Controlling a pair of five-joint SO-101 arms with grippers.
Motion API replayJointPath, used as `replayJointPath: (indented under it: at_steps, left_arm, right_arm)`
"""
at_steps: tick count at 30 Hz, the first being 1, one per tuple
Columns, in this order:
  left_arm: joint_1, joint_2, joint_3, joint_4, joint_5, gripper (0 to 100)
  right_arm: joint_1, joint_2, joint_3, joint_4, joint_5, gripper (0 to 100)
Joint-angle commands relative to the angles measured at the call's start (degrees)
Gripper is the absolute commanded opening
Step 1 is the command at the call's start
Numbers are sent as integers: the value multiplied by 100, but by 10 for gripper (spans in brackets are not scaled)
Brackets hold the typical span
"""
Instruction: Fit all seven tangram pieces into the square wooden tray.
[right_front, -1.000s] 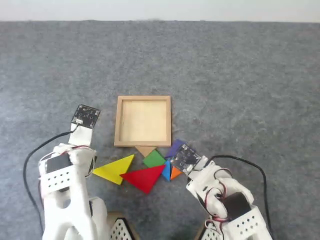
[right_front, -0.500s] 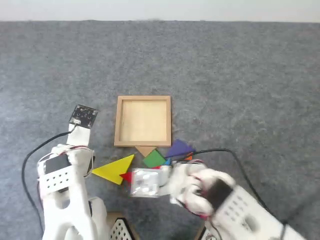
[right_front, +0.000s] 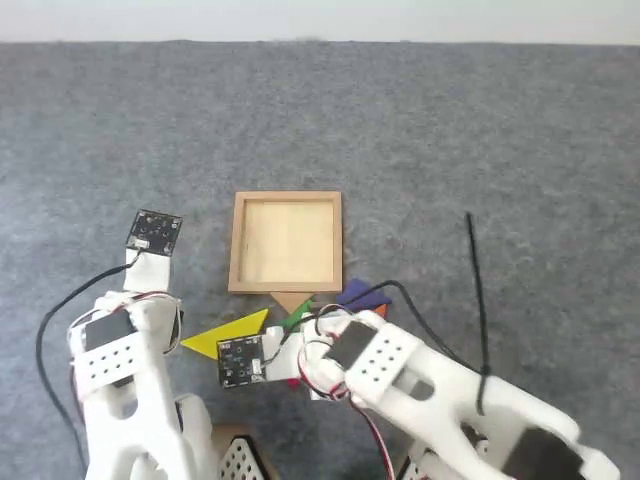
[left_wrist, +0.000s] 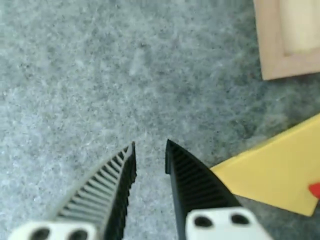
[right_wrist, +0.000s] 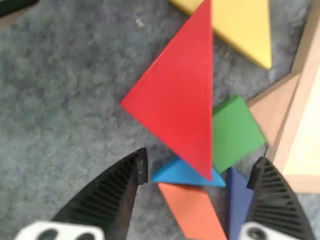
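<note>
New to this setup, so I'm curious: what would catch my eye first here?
The red triangle, yellow triangle and smaller coloured pieces huddle on the grey mat just outside the wooden tray. The right tool hangs open right over them, while the left tool, slightly open, sits near the yellow triangle.

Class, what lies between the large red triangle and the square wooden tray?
In the right wrist view, a green square block and a plain wooden triangle lie between the large red triangle and the square wooden tray.
</note>
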Motion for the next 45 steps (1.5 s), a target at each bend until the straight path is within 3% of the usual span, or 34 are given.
replayJointPath:
  at_steps: [1, 15, 31, 38, 45]
  left_arm:
    - [-70, -149, -163, -132, 97, 93]
    - [-264, -149, -259, -158, 527, 93]
    - [-598, -149, -338, -316, 914, 95]
    - [-844, -158, -418, -299, 949, 95]
    - [-1081, -158, -470, -229, 1081, 94]
  right_arm:
    - [-295, 391, -475, -180, 26, 351]
    - [-743, 954, -571, -884, -695, 348]
    - [-1051, 963, -809, -541, -1380, 329]
    - [-1068, 963, -1011, -347, -1363, 331]
    - [-1042, 1024, -1222, 4, -1055, 396]
